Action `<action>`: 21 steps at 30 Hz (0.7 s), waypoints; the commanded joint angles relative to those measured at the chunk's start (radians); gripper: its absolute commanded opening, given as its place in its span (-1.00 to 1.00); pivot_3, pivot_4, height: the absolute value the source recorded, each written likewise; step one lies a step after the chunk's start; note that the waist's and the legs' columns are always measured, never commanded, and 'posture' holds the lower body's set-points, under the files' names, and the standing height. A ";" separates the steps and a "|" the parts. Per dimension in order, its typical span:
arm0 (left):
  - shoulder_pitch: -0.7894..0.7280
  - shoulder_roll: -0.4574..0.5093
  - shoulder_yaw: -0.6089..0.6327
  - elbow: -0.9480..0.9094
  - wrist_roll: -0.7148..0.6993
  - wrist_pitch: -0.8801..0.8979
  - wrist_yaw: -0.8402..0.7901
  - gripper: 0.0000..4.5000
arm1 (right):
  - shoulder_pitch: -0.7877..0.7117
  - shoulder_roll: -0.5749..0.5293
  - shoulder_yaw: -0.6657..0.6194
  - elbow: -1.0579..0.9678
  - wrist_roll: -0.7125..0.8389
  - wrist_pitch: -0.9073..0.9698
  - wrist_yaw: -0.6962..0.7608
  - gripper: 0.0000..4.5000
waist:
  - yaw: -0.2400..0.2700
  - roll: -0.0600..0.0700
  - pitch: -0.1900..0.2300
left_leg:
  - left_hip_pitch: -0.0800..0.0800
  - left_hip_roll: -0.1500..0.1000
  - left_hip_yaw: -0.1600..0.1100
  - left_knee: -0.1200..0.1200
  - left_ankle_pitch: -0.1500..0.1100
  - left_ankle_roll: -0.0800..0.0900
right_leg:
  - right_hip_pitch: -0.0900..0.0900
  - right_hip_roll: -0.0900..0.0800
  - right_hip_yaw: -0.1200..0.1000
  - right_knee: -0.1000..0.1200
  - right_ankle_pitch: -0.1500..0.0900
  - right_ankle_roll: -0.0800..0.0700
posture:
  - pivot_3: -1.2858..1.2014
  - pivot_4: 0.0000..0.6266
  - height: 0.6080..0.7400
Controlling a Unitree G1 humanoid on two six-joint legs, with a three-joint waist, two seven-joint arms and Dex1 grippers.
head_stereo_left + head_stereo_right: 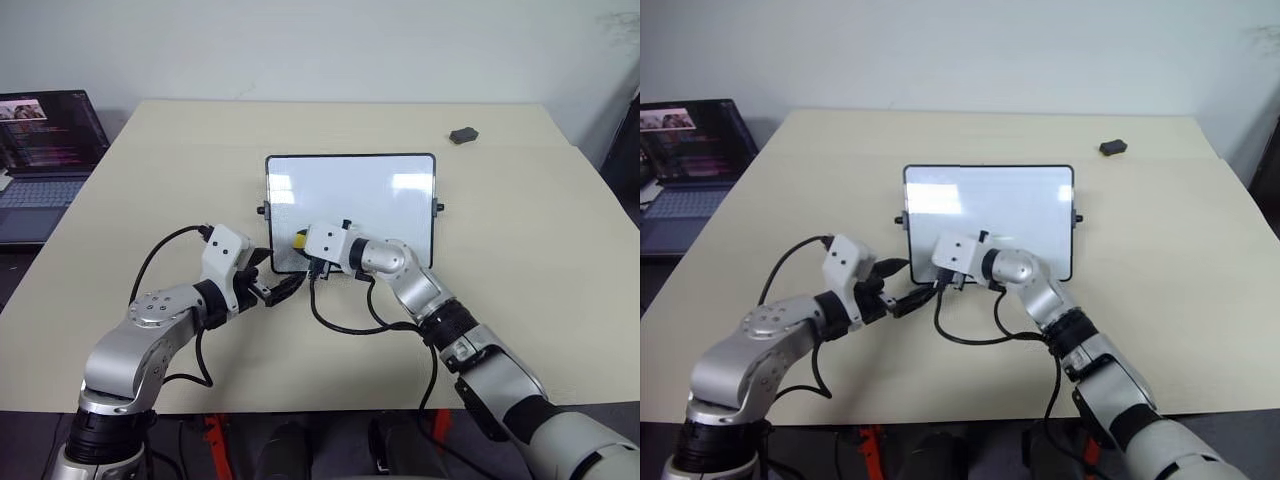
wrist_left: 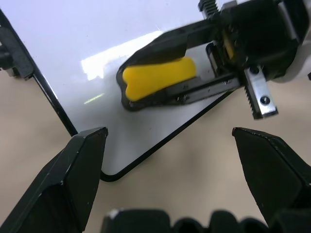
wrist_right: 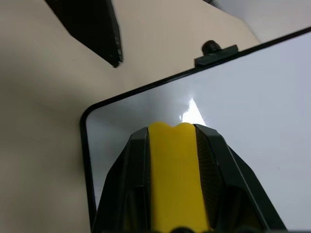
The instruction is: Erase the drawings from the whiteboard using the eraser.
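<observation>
office, laptop (image 1: 45, 160), beige table (image 1: 520, 260)

The right gripper (image 1: 300, 243) covers the near left part of the whiteboard (image 1: 380, 195), so any drawings there cannot be made out. Its fingers hide most of the eraser (image 3: 175, 174), leaving a yellow strip; the dark underside is out of sight. Left of the whiteboard, a laptop (image 1: 45, 150) is cut off by the picture's edge, its screen text too small to read. Beyond the whiteboard's far right corner, a small dark block (image 1: 463, 135) is too small to identify.
</observation>
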 commanded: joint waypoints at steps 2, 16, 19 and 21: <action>-0.011 -0.003 -0.013 -0.025 -0.028 -0.054 -0.063 1.00 | 0.144 -0.047 -0.155 -0.404 0.115 0.185 -0.021 -0.57 | 0.014 0.000 0.000 | -0.002 0.000 0.000 0.000 0.000 0.000 | -0.001 0.000 0.000 -0.002 0.000 0.000 | 0.03 -0.52 1.00; -0.168 -0.004 -0.211 0.079 -0.042 -0.209 -0.408 1.00 | 0.735 -0.040 -0.478 -1.157 0.149 0.749 -0.282 -0.57 | 0.011 0.001 0.000 | 0.000 0.000 0.001 0.000 0.000 0.000 | 0.001 0.001 0.001 0.000 -0.001 0.001 | 0.03 -0.52 1.00; -0.234 0.008 -0.276 0.132 0.002 -0.245 -0.484 1.00 | 0.756 -0.024 -0.557 -1.097 0.168 0.755 -0.339 -0.57 | 0.011 0.001 0.000 | 0.001 0.000 0.002 0.000 0.000 0.000 | 0.001 0.001 0.002 0.000 -0.001 0.001 | 0.03 -0.52 1.00; -0.261 0.004 -0.292 0.159 0.014 -0.259 -0.506 1.00 | 0.752 -0.025 -0.579 -1.068 0.181 0.753 -0.359 -0.57 | 0.010 0.001 0.000 | 0.001 -0.001 0.003 0.000 0.000 0.000 | 0.001 0.002 0.002 0.000 -0.001 0.001 | 0.03 -0.52 1.00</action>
